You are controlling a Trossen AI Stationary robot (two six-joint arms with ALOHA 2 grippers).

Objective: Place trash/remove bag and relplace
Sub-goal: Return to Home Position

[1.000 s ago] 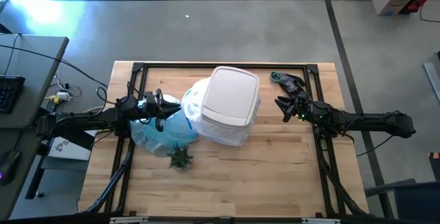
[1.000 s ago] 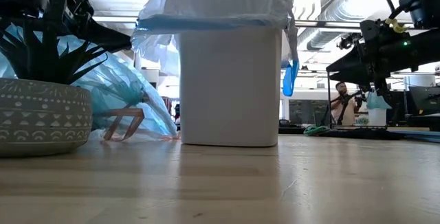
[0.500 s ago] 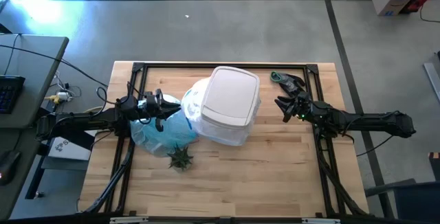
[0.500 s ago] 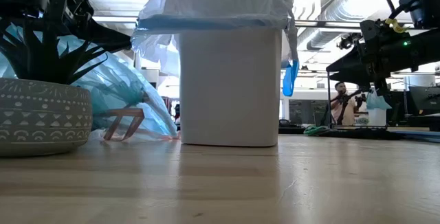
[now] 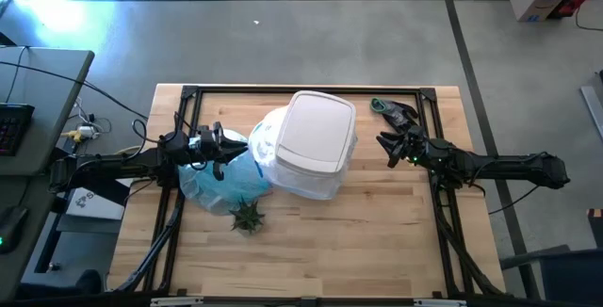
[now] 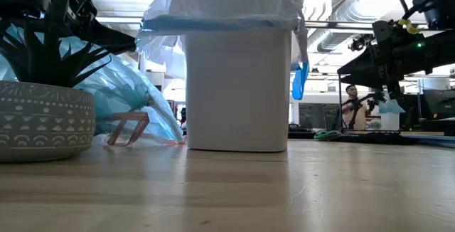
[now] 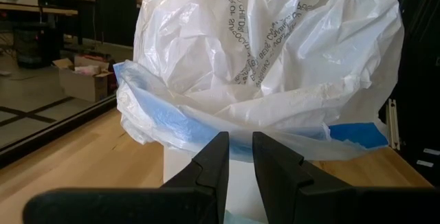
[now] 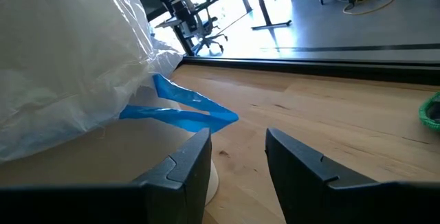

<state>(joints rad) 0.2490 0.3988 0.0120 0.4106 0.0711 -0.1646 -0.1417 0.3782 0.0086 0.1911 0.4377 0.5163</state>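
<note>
Bystanders on and around the wooden table (image 5: 377, 241)
A small potted plant (image 5: 248, 217) stands on the table's left half, and a green-and-dark tangle (image 5: 394, 110) lies near its far right corner. A keyboard (image 5: 9, 128) sits on a grey desk (image 5: 52, 72) beside the table. A person (image 6: 353, 107) stands far back in the room.

My tabletop (image 5: 377, 222) is pale wood in glued strips, smooth with a soft sheen. The bin (image 6: 238, 90) and its lid (image 5: 318, 128) are white plastic, smooth and matt. The liner (image 7: 275, 38) is thin white film, crinkled and faintly glossy, edged with a blue band. The bag (image 5: 221, 180) is translucent light-blue plastic, creased all over. The pot (image 6: 43, 122) looks grey, matt and patterned. My jaws are dark matt plastic. The floor (image 5: 283, 43) is smooth grey concrete.
</note>
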